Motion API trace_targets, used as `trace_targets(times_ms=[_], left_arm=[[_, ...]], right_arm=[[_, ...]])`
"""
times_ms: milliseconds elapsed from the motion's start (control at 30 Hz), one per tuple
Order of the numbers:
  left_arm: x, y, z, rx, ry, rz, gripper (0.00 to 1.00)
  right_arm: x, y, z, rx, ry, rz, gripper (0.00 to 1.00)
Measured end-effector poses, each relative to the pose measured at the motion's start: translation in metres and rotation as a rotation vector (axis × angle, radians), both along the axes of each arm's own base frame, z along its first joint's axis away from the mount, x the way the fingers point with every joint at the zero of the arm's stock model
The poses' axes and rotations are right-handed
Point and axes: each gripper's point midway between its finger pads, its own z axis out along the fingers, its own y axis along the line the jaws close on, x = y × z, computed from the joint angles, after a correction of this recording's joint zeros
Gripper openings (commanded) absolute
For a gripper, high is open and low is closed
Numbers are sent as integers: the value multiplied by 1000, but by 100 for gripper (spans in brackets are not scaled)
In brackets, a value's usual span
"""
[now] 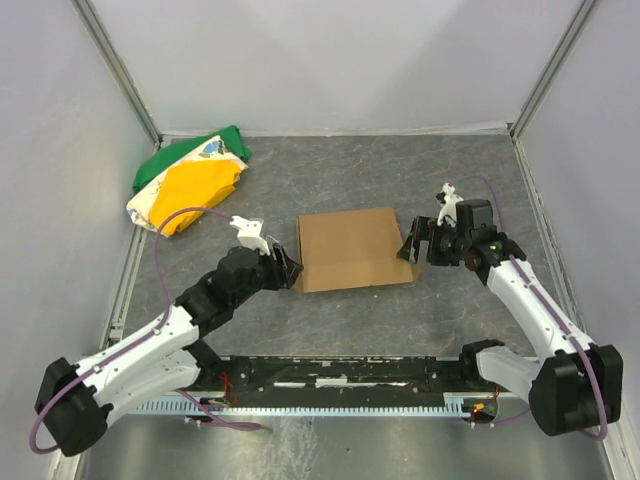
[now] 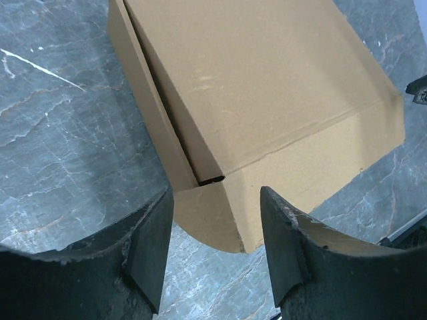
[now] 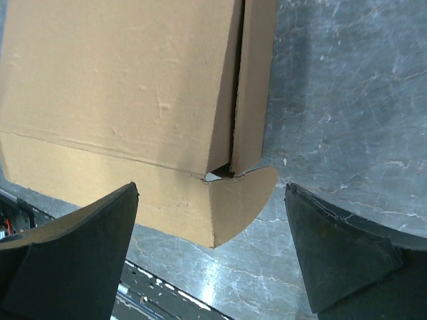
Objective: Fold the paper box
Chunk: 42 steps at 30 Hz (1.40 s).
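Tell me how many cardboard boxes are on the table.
1. The paper box lies mid-table between the left gripper and right gripper; the cloth bundle could hide another.

Enclosed far, left and right by plain pale walls (image 1: 330, 60); floored with a grey veined tabletop (image 1: 340, 322); framed by metal struts (image 1: 118, 70) at both far corners.
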Motion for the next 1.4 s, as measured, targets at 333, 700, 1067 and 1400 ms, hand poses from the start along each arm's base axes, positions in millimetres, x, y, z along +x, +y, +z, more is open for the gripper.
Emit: trace_targets(times_ms=[333, 700, 1067, 1400], left_arm=[[-6, -18, -32, 17, 73, -92, 62], [-6, -38, -39, -18, 72, -174, 62], [-15, -63, -45, -54, 113, -311, 61], [-14, -71, -25, -68, 118, -340, 61]], right_arm=[[-9, 11, -19, 6, 58, 55, 99], [-24, 24, -36, -60, 109, 132, 99], [-34, 23, -36, -75, 128, 144, 99], [-45, 18, -22, -95, 147, 138, 99]])
